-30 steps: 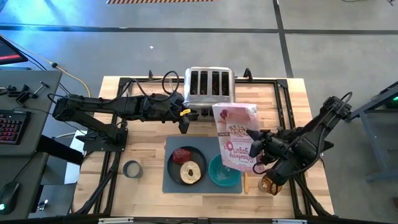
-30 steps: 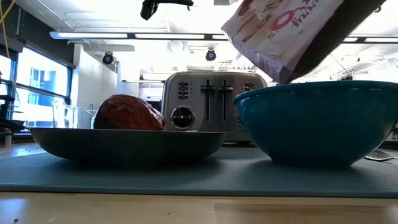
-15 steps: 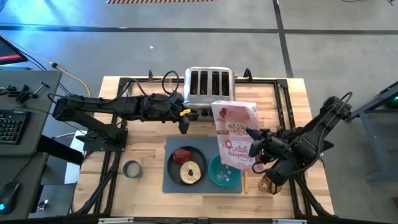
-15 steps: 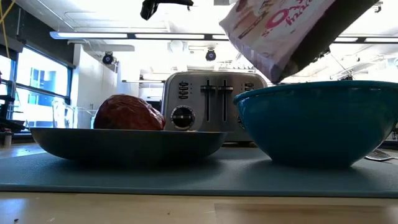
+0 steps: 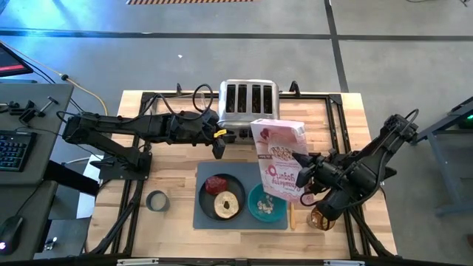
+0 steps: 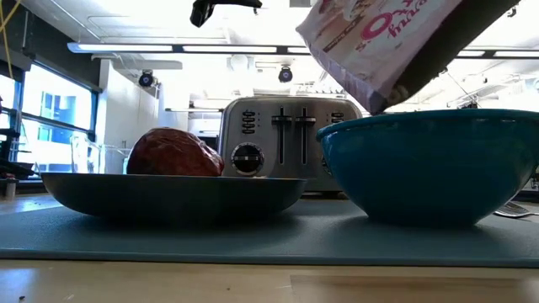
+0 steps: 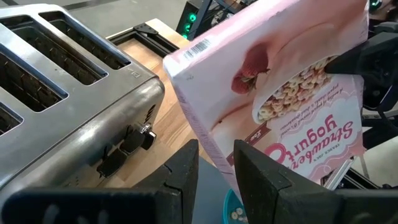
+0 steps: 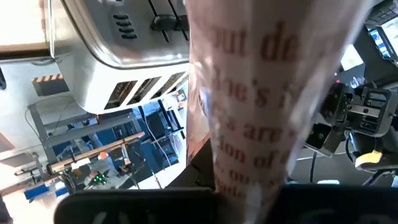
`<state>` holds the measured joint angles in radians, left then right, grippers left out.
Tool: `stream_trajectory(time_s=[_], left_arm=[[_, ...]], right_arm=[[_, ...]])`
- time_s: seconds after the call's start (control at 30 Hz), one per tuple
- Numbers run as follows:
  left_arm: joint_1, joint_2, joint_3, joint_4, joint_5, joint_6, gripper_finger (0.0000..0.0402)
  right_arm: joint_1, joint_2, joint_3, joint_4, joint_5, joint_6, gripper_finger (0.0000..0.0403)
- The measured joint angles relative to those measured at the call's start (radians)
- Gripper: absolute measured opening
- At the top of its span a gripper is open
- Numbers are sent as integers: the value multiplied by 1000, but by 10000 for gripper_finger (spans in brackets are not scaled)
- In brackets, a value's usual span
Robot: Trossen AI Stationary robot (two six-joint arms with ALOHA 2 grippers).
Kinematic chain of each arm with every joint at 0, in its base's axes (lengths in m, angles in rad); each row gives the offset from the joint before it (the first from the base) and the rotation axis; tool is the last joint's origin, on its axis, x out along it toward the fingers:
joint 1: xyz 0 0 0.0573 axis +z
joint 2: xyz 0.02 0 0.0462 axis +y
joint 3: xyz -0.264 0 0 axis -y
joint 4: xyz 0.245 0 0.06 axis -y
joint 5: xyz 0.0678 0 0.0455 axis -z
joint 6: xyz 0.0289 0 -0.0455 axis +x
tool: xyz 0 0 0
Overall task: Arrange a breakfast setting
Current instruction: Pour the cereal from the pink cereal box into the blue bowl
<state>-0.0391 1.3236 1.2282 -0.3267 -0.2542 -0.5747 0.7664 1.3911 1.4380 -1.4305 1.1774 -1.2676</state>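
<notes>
A: High view first: what is the right gripper doing?

B: It is clamping the cereal bag, tipped mouth-down over the bowl on the mat, near the tabletop's front edge.

A: Anything changing?

B: Yes. A second ago the bowl's inside was showing bare teal; now beige cereal is lying in it, and the bag is tilting slightly further. So the pour is under way, judging by that.

A: And the rest of the setting?

B: The plate is sitting beside the bowl on the mat, carrying the red lump and the ring. The spoon is lying just past the bowl, toward the right edge.

A: The left gripper?

B: It is hovering before the toaster, fingers a narrow gap apart, holding nothing.
</notes>
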Motion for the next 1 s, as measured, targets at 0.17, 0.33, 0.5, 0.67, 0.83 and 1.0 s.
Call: stream_trajectory(time_s=[0.17, 0.33, 0.5, 0.67, 0.83, 1.0], left_arm=[[0, 0, 0, 0, 0, 0, 90], [0, 0, 0, 0, 0, 1, 90], [0, 0, 0, 0, 0, 2, 90], [0, 0, 0, 0, 0, 2, 90], [0, 0, 0, -19, 1, 2, 90], [0, 0, 0, -26, 1, 2, 90]], right_arm=[[0, 0, 0, 10, -5, -32, 0], [0, 0, 0, 20, 23, -59, 0], [0, 0, 0, 65, 21, -68, 0], [0, 1, 0, 88, 1, -94, 0], [-7, 1, 0, 87, 24, -78, 0], [-6, 1, 0, 82, 7, -66, 0]])
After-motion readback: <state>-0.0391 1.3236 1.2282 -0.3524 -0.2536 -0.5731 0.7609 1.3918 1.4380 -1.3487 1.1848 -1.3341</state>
